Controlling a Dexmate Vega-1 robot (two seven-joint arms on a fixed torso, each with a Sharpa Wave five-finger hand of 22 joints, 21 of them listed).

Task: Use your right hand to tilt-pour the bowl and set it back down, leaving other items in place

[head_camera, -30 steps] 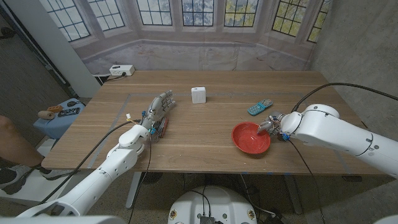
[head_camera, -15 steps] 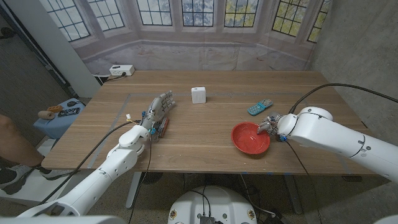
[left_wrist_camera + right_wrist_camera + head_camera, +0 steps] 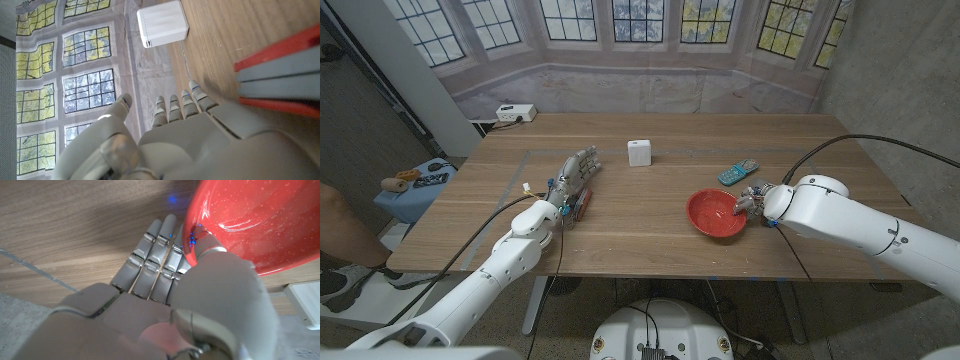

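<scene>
Since the earlier frames the red bowl has shifted toward the table's middle and tipped up, its rim at the right hand raised. The right hand pinches the bowl's rim, thumb inside, the other fingers stretched underneath. The bowl is round, glossy and speckled, on the wooden table, near a teal phone. The left hand holds nothing, fingers extended, well apart from the bowl.
</scene>
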